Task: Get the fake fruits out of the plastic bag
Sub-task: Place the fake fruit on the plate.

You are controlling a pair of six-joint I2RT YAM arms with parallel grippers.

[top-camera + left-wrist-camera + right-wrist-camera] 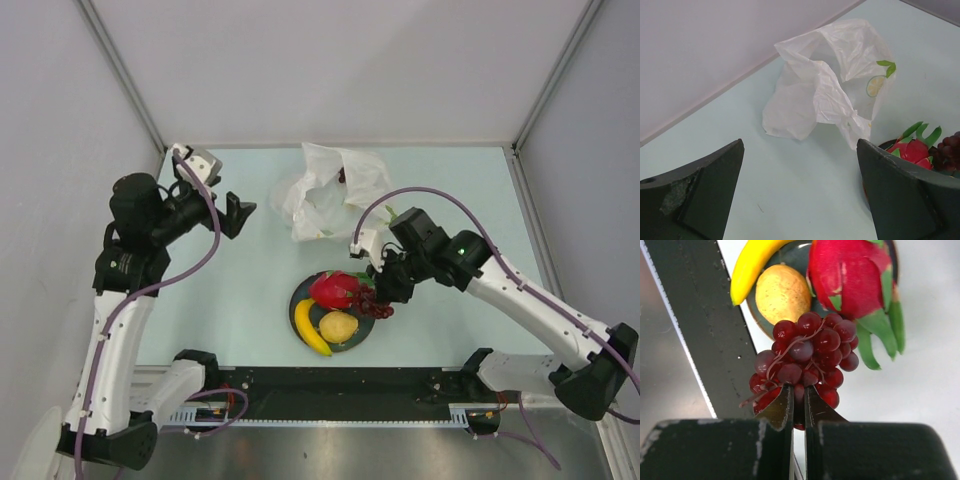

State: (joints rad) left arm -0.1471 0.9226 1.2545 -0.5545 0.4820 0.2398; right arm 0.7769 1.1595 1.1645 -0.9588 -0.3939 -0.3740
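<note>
— From above, where do the fruits sit?

— On the round dark plate (298, 296). The banana (311, 328) curves along its near-left rim, its long axis running from the left side toward the near edge. The round yellow fruit (338, 326) is just beside it. The dragon fruit (335, 289) lies across the far half, green tips toward the right. The plastic bag (325, 195) is crumpled beyond the plate, well apart from it.

— And the arms?

— The right gripper (385, 290) is at the plate's right rim, on the grape bunch (376, 303). The left gripper (240, 215) is off to the plate's far left, touching nothing.

— The left wrist view?

— Its fingers (705, 190) are spread wide with nothing between them. The bag is straight ahead, and the dragon fruit's green tips point upward.

— The right wrist?

— Jaws nearly together, pinching the grape bunch's near end. The bunch stretches away from them toward the plate. I can't tell whether it touches the plate.
</note>
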